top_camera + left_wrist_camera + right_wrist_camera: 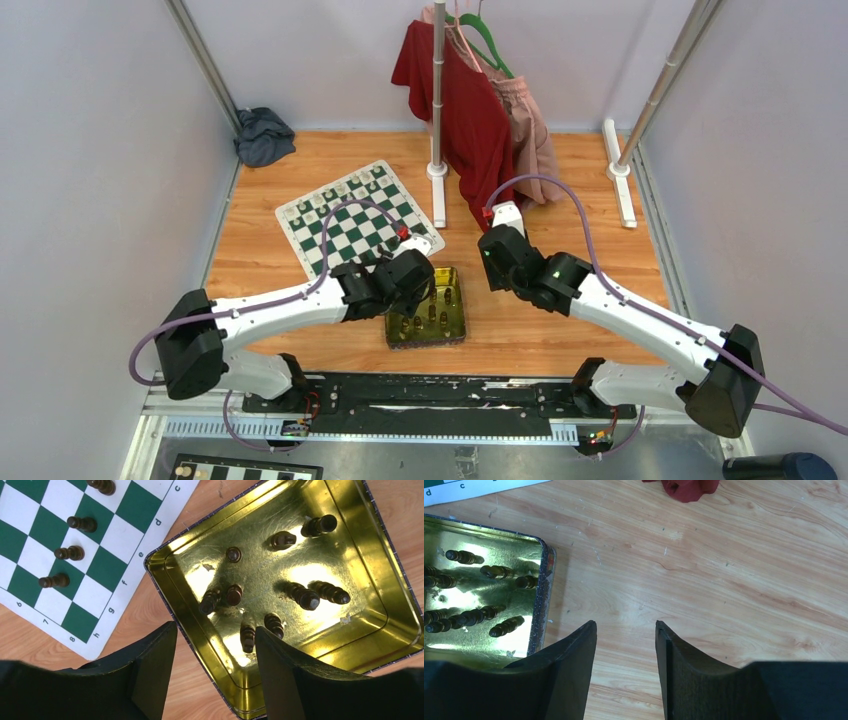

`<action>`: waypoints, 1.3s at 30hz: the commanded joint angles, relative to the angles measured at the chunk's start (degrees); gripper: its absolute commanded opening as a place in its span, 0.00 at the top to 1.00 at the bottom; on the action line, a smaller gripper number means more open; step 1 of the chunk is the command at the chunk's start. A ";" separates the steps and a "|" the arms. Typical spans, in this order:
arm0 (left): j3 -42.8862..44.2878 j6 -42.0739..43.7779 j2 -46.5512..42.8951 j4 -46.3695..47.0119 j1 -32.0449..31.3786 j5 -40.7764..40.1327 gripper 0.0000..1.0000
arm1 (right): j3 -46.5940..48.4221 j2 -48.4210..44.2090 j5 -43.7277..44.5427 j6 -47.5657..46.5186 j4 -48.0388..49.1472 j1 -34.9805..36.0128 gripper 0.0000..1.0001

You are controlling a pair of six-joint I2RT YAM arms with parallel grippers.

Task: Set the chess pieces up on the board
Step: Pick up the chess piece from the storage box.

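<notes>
Top view: the board lies at an angle on the wooden counter, left of centre and toward the far side. Cream-white chessmen line its far edge, too small to identify. A gold tin sits just near of the board, so each piece needs only a short carry. The left pincer hangs over the tin's far-left part. The right pincer hovers just right of the tin above bare wood, probably parked clear of the other arm. I cannot tell either one's spread from up here.

Left wrist: the left pincer is spread wide with nothing between its fingers, and it straddles the tin's wall. Some nine dark brown chessmen are scattered in the tin, two of them just ahead of the fingertips. It seems lined up to take one of those. Four dark pawns already stand in a row on the board, one rank in from the border.

Right wrist: the right pincer is also wide and empty above bare counter, with the tin's right wall to its left.
</notes>
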 commanded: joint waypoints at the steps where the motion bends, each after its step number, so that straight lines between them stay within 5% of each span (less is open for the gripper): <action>1: -0.74 -1.30 1.84 -1.00 -0.70 -0.92 0.37 | -1.38 -1.29 1.35 1.45 0.43 -0.58 0.49; 39: 4.67 -0.81 10.71 -1.99 -0.70 -5.07 0.50 | -2.43 -2.18 1.88 -0.79 2.16 -1.71 0.64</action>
